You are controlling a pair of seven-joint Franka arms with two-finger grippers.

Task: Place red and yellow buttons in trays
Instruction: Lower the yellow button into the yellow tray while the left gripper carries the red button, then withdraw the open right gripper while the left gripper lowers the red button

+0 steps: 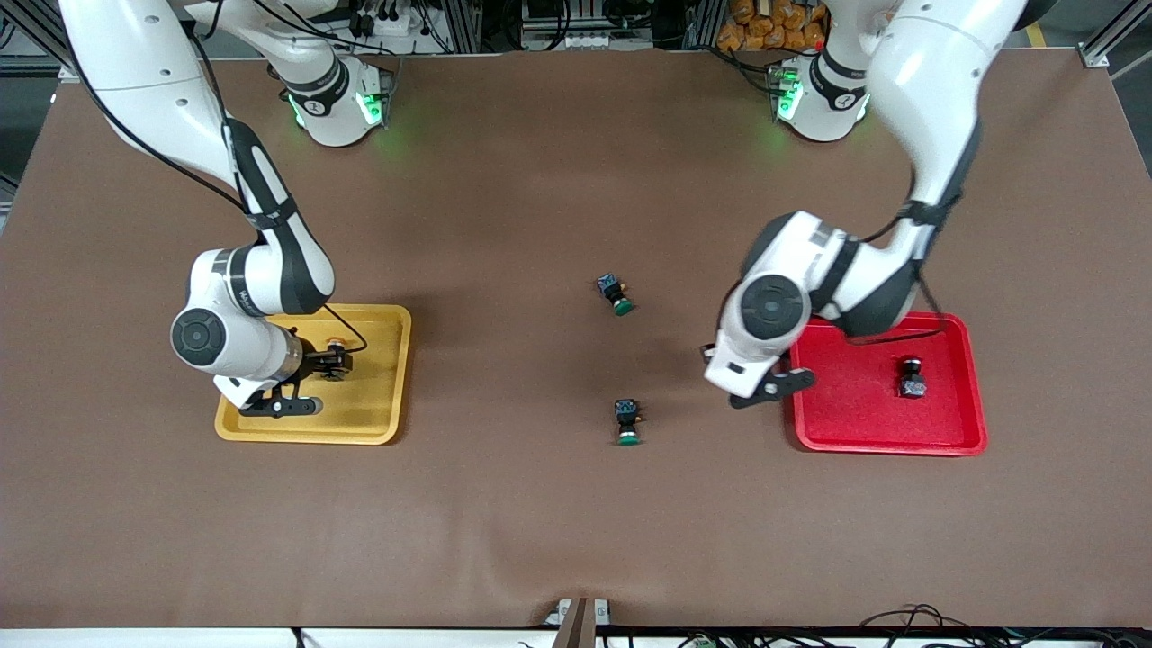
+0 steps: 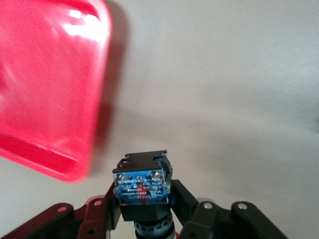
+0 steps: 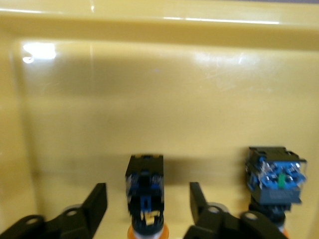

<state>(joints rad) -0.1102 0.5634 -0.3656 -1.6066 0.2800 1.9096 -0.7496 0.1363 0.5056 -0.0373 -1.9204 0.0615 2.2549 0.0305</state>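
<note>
My right gripper (image 1: 304,382) is low over the yellow tray (image 1: 382,396), open. In the right wrist view its fingers (image 3: 99,199) stand apart on either side of a yellow-capped button (image 3: 144,184) in the tray (image 3: 149,99), with a gap on each side. A second black-and-blue button (image 3: 275,177) sits beside it. My left gripper (image 1: 765,389) is shut on a red button (image 2: 142,181) just beside the red tray (image 1: 855,423), at the rim toward the table's middle. Another red button (image 1: 912,378) lies in that tray. The red tray also shows in the left wrist view (image 2: 45,89).
Two green-capped buttons lie on the brown table between the trays, one (image 1: 616,295) farther from the front camera and one (image 1: 627,423) nearer to it. Both arms' wrists hang by their trays.
</note>
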